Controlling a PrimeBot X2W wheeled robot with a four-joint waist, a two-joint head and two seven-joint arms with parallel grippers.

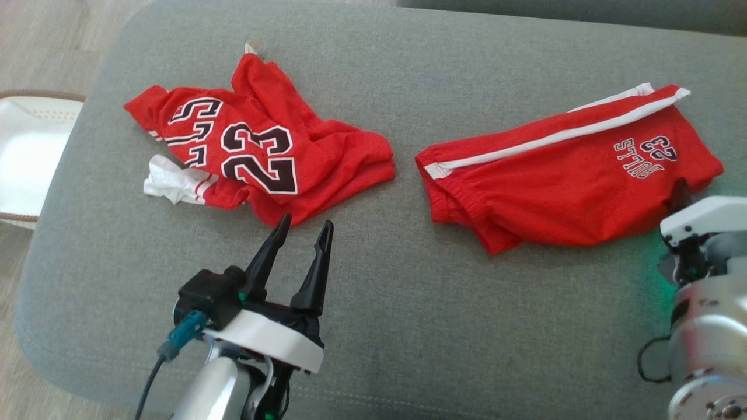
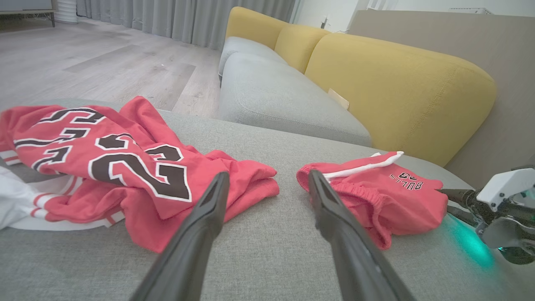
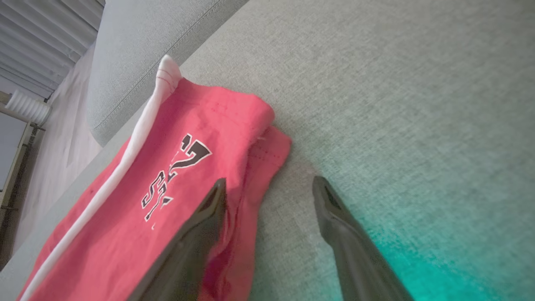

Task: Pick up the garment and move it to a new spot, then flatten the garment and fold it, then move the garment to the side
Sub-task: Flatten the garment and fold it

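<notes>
You're seeing both tools spread wide, pinching nothing. Left gripper [image 1: 307, 221] is hovering just short of the red jersey [image 1: 262, 151], which is lying crumpled on the left of the grey cushion [image 1: 408, 291]. Right gripper [image 3: 271, 180] is sitting at the right end of the red shorts [image 1: 560, 175], one finger over the cloth. White brown-rimmed container [image 1: 29, 146] at the left edge: contents washed out, can't tell.

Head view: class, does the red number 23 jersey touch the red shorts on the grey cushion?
No, a strip of bare grey cushion lies between the jersey and the shorts.
</notes>
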